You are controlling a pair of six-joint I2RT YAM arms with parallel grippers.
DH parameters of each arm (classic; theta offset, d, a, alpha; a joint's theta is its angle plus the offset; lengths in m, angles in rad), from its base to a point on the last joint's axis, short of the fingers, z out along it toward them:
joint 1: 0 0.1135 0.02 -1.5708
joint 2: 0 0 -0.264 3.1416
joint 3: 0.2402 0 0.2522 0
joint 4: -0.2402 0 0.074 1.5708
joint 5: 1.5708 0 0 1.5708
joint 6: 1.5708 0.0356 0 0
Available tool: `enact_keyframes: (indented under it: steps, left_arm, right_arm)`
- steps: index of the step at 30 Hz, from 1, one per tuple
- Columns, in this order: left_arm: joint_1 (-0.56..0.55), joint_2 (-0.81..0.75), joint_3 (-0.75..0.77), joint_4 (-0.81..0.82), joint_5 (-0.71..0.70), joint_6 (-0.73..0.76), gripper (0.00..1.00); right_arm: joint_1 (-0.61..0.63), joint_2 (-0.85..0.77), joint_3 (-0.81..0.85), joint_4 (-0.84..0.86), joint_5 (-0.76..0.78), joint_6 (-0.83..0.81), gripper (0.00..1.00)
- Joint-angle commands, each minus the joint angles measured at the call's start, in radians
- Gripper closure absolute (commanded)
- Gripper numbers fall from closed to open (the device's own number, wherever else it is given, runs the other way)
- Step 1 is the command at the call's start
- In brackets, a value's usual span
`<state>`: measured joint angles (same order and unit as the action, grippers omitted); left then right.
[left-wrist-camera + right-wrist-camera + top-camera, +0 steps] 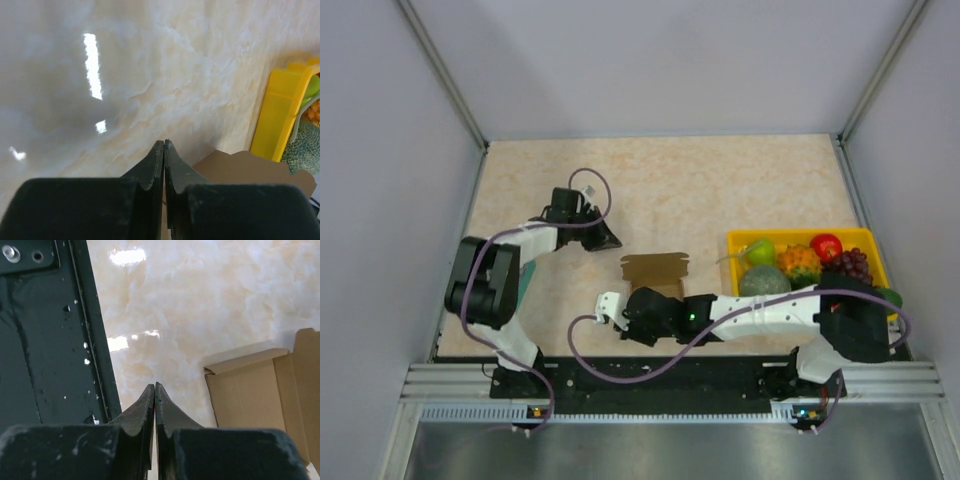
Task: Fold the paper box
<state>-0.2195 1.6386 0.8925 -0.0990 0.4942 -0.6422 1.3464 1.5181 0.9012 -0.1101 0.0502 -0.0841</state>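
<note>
Lying just right of the closed, empty right gripper [154, 387], the paper box [255, 390] is plain brown, its side walls raised, lid open; left gripper [164, 145] likewise closed.

From above, the right arm [760, 315] covers the near side of the paper box [655, 268] and the yellow tray's [865, 240] near edge. The right wrist view cuts the box off at the right and bottom. The left wrist view cuts the tray off at the right, and the left gripper [164, 142] hides part of the box.
</note>
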Motion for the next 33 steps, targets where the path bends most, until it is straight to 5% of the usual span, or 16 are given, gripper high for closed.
enact_keyframes:
  steps: [1, 33]
  left_arm:
    - [-0.055, 0.119, 0.100, 0.015, 0.179, 0.113, 0.96]
    - [-0.167, 0.194, 0.010, 0.041, 0.210, 0.230, 1.00]
  right_arm:
    - [0.022, 0.085, 0.073, -0.034, 0.008, -0.101, 1.00]
    - [-0.079, 0.277, 0.080, -0.033, 0.105, -0.259, 1.00]
